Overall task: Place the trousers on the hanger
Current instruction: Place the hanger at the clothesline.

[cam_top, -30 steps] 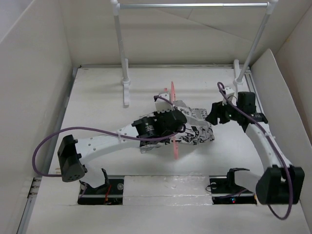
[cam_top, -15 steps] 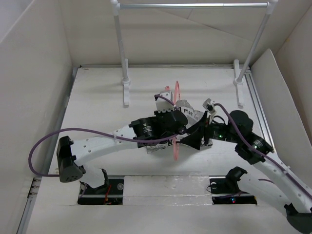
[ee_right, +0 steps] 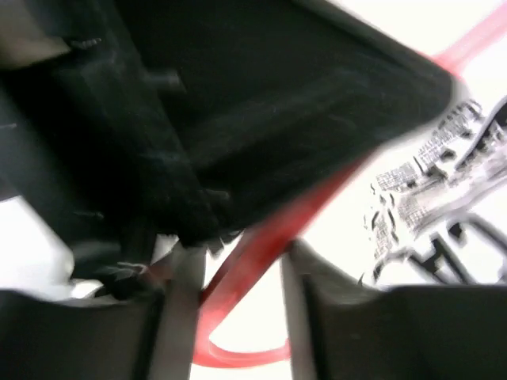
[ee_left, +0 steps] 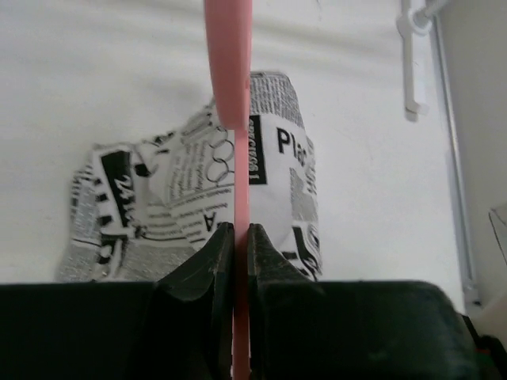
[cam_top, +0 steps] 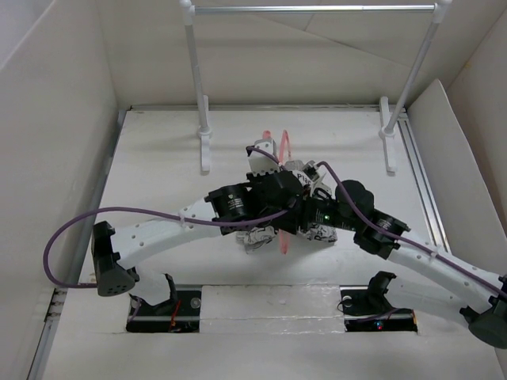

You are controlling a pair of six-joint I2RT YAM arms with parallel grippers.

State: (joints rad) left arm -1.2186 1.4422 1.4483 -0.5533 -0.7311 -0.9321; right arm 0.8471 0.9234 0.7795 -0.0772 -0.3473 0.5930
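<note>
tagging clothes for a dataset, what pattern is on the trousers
The trousers are white with black newspaper print, text and pictures. It shows best in the left wrist view.

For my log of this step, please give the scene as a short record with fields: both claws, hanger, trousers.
left claw: shut on the hanger rod
right claw: open, hanger rod between its fingers
hanger: held on edge with the trousers on it
trousers: draped over the hanger, being lifted with it
</note>
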